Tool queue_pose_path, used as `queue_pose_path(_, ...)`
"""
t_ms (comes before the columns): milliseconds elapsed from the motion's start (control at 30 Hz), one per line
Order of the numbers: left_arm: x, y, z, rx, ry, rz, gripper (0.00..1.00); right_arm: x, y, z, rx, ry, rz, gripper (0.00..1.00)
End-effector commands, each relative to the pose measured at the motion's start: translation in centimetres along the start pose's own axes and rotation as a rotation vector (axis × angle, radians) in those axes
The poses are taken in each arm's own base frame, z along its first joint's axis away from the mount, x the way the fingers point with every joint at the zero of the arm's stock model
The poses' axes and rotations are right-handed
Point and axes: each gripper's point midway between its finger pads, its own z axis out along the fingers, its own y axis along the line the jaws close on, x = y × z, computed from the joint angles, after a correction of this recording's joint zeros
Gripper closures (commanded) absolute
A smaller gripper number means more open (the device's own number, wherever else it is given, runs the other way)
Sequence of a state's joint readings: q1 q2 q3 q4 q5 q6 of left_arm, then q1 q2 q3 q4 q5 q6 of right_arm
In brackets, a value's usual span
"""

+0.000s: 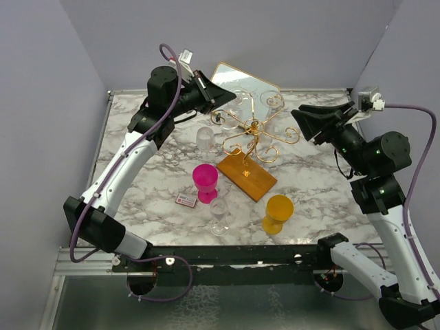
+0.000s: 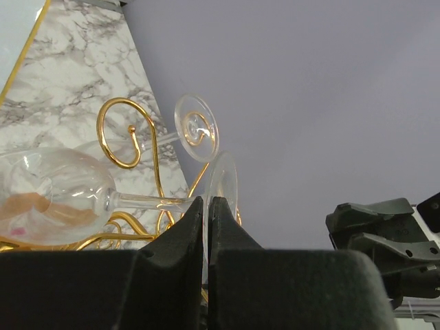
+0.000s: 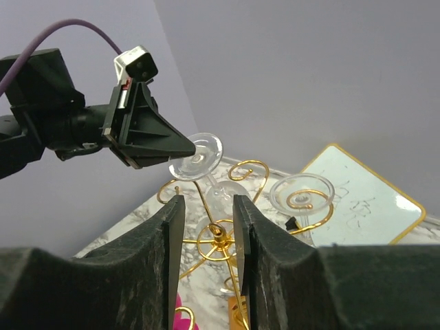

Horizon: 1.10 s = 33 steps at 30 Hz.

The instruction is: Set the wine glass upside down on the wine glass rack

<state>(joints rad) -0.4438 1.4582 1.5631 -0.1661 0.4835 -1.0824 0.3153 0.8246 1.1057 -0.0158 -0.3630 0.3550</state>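
The left gripper (image 2: 207, 202) is pinched tight on the rim of the round foot of the wine glass (image 2: 103, 196). The glass is clear and thin-stemmed, held foot-up and tilted, its bowl low among the gold curls of the wine glass rack (image 1: 256, 129) above the orange-brown wooden base. The right gripper (image 3: 208, 206) hovers near the rack, fingers partly apart with nothing between them, and another clear glass (image 3: 301, 196) hangs foot-up in a neighbouring scroll.

The clear wine glass (image 2: 55, 185) tilts bowl-down among scrolled arms of the gold wine glass rack (image 1: 247, 175).
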Motion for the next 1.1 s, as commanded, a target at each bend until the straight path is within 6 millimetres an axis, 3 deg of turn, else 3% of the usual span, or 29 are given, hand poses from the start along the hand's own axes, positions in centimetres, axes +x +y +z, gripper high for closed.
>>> queue_pose_path(0,0.2,-1.5,0.8,0.075,0.016,0.003,1.00,0.7,-1.2,-0.9,0.099,0.018,0.061,0.66)
queue_pose_path(567,-0.9,-2.5,4.7,0.128,0.020,0.003,1.00,4.2,-2.5,-2.7,0.210,0.133,0.158,0.67)
queue_pose_path(1067,-3.4,0.3,5.7,0.025,-0.061,0.041,1.00,4.0,-2.1,-3.7,0.212,0.124,0.163,0.67)
